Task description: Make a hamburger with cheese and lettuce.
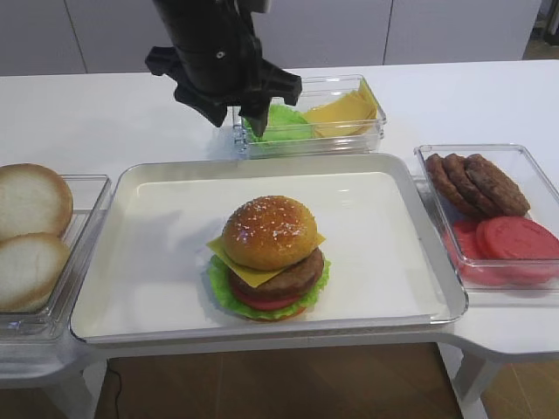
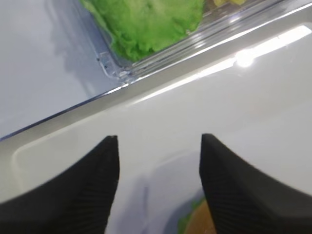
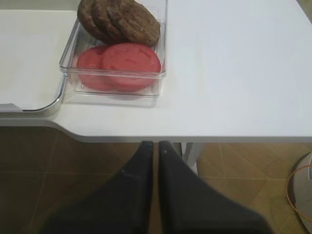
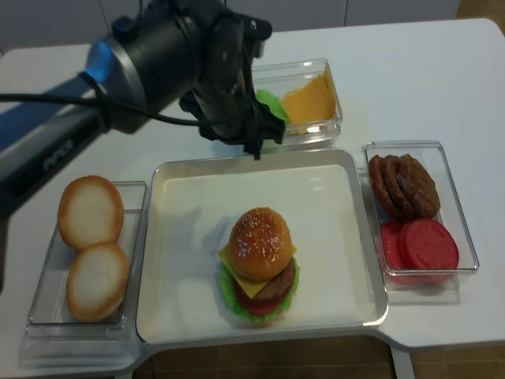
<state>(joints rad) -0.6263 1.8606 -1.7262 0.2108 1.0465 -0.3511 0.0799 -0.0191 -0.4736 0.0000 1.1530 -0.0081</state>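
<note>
No readable labels on the containers; faint lettering on the left arm's sleeve in the realsense view, too blurred for me to read.

The hamburger point(image 1: 269, 258) stands complete near the front middle of the shallow metal tray point(image 1: 140, 179): glossy sesame-speckled top, the cheese point(image 1: 258, 273) as a thin yellow square with corners poking out, brown patty, red tomato, the lettuce point(image 1: 224, 292) as a frilly green rim over the tan base.

My left gripper point(image 2: 158, 141) hovers over the tray's back edge, jaws spread with nothing between them. My right gripper point(image 3: 152, 145) hangs off the worktop's point(image 3: 234, 73) front edge, fingers pressed together, empty.

Clear plastic bins ring the tray: loose lettuce leaves point(image 1: 279, 125) and cheese slices point(image 1: 345, 111) behind, rough brown patties point(image 1: 476, 182) with smooth tomato slices point(image 1: 515, 240) at right, pale bun halves point(image 1: 31, 199) at left. Bare tray floor lies all round the burger.
</note>
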